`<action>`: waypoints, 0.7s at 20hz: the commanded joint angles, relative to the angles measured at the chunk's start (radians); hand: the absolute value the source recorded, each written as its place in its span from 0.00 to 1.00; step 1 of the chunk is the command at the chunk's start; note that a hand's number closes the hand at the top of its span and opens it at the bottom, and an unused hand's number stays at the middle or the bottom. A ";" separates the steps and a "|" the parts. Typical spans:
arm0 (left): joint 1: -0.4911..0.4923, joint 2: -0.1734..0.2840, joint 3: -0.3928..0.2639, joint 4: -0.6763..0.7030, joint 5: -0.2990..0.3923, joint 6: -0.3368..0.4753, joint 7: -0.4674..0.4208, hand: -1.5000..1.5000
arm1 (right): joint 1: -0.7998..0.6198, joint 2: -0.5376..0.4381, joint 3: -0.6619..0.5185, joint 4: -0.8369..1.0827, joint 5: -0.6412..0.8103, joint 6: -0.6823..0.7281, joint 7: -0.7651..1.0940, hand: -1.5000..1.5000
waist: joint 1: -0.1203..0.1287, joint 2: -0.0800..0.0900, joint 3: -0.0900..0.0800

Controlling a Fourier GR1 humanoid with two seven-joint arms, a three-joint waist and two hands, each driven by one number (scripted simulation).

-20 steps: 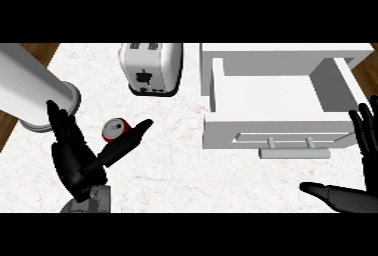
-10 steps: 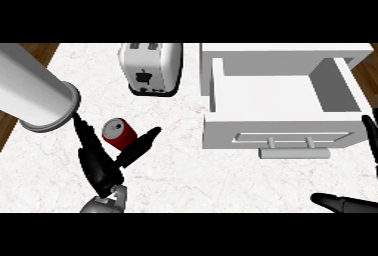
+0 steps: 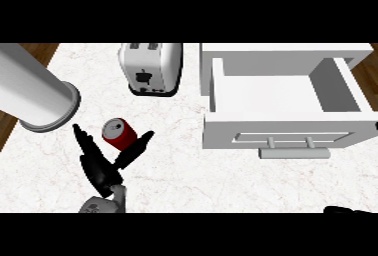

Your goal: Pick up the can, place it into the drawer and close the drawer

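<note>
One red can (image 3: 118, 134) stands upright at left of centre on the white marbled counter (image 3: 184, 170), between the spread fingers and thumb of the left hand (image 3: 101, 167), which has not closed on it. Judged light, rigid, smooth and liable to tip; take it across the cylindrical wall, mid-length. The drawer (image 3: 284, 102) stands open upper right; the right hand (image 3: 347, 210) shows only at the lower right edge, fingers indeterminate.

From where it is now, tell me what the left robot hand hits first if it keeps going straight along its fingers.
Probably the red can: the left robot hand points up the counter, fingers and thumb spread either side of it. Height above it is unclear.
</note>
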 commanded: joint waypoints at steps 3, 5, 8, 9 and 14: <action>-0.041 -0.001 0.138 0.140 0.190 -0.107 -0.198 0.00 | 0.025 0.011 -0.006 -0.074 0.008 -0.004 0.053 0.00 | 0.001 0.000 0.000; -0.025 -0.001 0.052 0.188 0.317 -0.010 -0.325 0.00 | 0.032 -0.019 -0.091 -0.033 -0.087 0.045 0.009 0.00 | -0.003 0.000 0.000; -0.010 -0.001 0.077 0.273 0.435 -0.100 -0.466 0.00 | -0.005 0.004 -0.042 -0.008 -0.011 0.022 0.004 0.00 | 0.001 0.000 0.000; -0.058 -0.001 0.092 0.269 0.364 -0.087 -0.402 0.00 | -0.072 -0.009 -0.050 -0.001 -0.005 -0.015 0.064 0.00 | 0.003 0.000 0.001; -0.118 -0.001 0.252 0.488 0.511 -0.261 -0.575 0.00 | 0.002 0.006 -0.049 -0.026 -0.013 0.029 0.025 0.00 | -0.002 0.001 0.000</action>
